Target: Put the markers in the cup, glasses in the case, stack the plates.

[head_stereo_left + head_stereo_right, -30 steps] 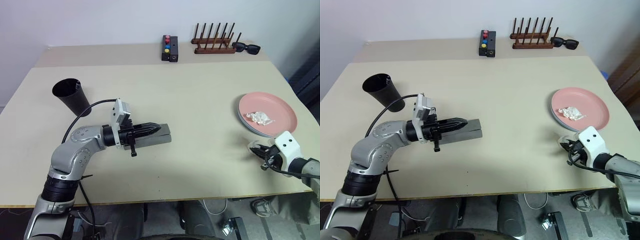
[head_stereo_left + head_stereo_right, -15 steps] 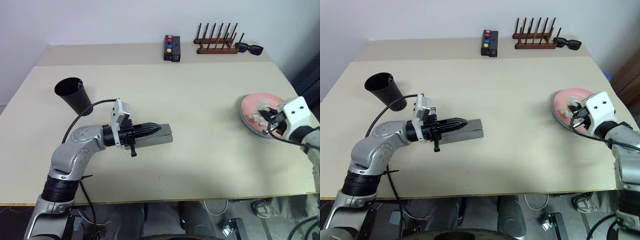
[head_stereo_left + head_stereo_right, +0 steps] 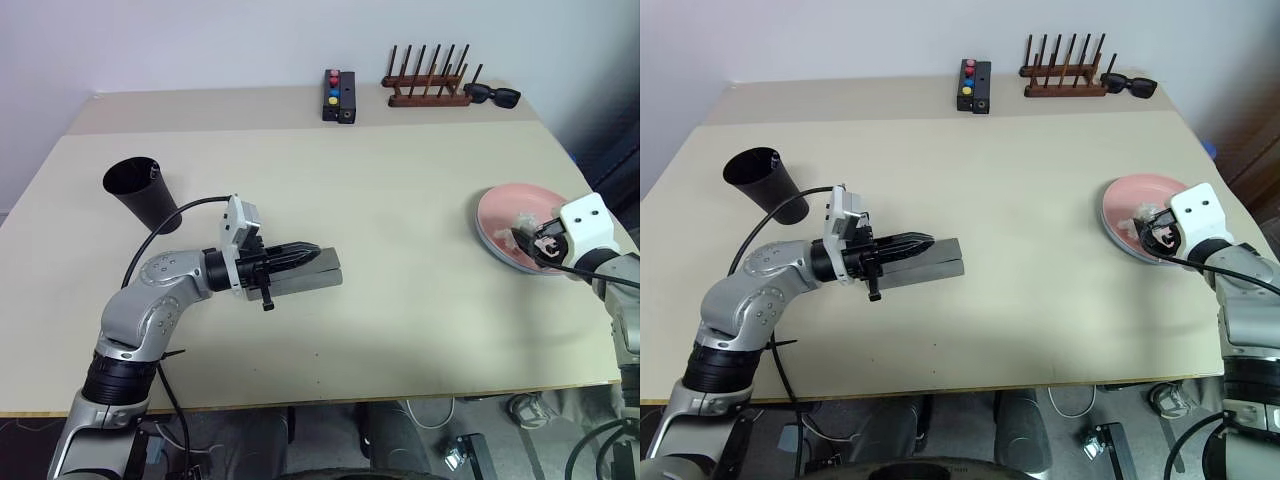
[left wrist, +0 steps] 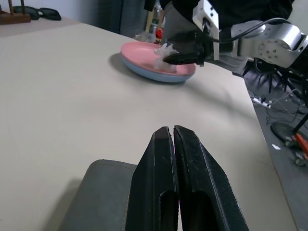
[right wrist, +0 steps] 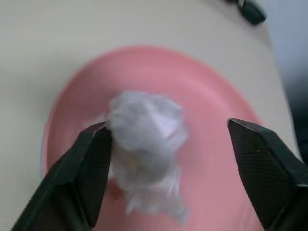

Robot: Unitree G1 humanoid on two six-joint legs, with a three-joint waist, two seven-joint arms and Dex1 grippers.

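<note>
Black cup [image 3: 140, 193] stands at table's left. Left gripper [image 3: 318, 254], fingers pressed together, lies over the closed grey case [image 3: 310, 278] mid-table. Right gripper [image 5: 178, 168], jaws spread wide, straddles crumpled white paper [image 5: 147, 132] on the stacked pink plate [image 3: 505, 215].

Robot test bench in a lab or workshop room

A plain beige table [image 3: 400, 200] is standing against a bare pale wall [image 3: 200, 40], taking up most of the frame. A small black button box [image 3: 339, 96] with coloured knobs and a wooden peg rack [image 3: 428, 85] are sitting at the upper middle and upper right. In the left wrist view, cables [image 4: 284, 91] and stand legs are trailing over the floor at the right edge, and loose cords are lying under the table at the bottom of the head views.
</note>
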